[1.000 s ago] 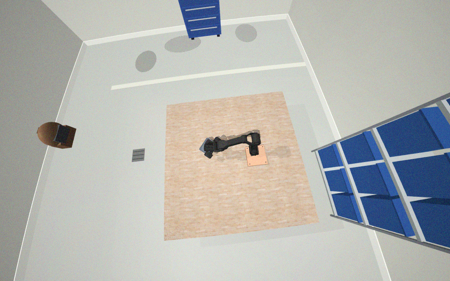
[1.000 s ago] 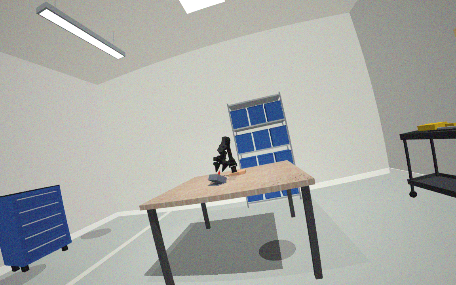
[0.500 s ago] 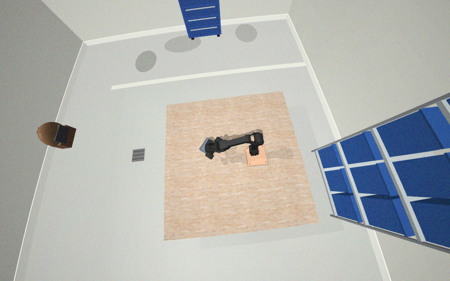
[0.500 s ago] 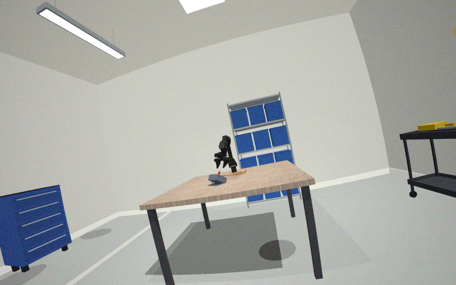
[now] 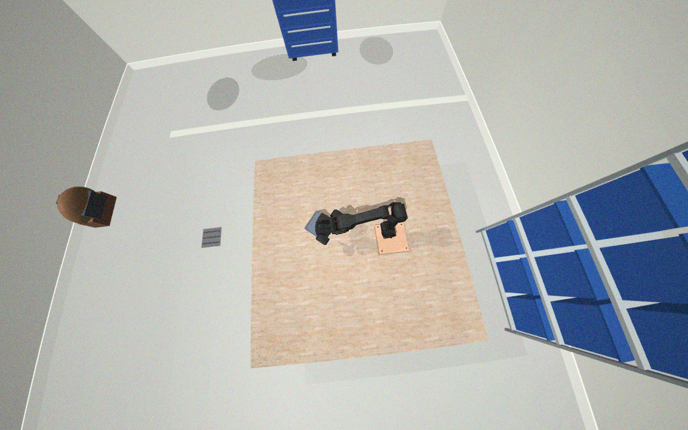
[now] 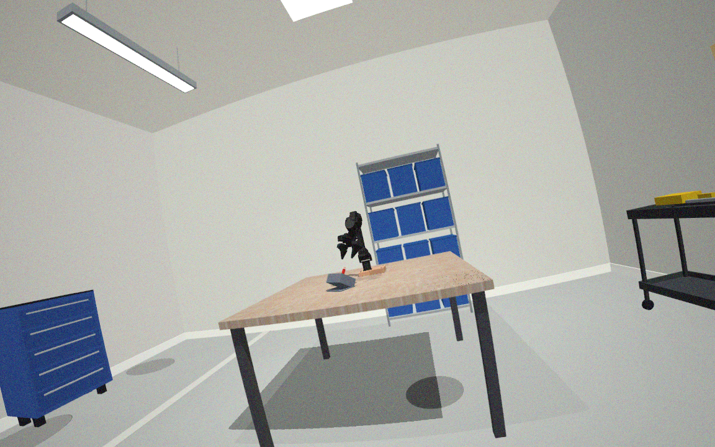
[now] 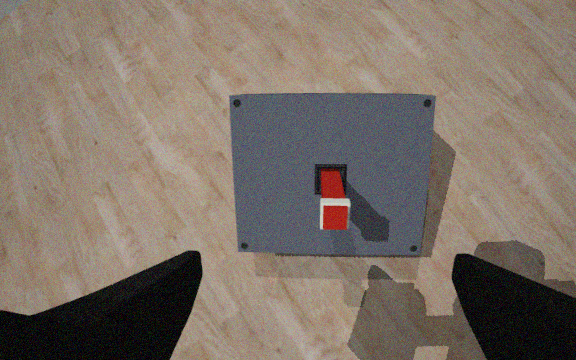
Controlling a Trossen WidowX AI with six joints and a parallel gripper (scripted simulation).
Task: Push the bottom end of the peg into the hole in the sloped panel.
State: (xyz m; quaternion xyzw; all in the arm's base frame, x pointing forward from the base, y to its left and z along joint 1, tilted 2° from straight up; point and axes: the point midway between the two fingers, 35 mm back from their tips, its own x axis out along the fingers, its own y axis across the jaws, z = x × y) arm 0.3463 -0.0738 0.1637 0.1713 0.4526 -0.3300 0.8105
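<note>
Standing in the square hole (image 7: 330, 172) of the grey panel (image 7: 278, 170), the red peg (image 7: 333, 200) projects white-capped from its face. The gripper (image 7: 325, 300) hangs above the table (image 7: 93, 150), fingers spread wide and holding nothing, apart from the peg.
</note>
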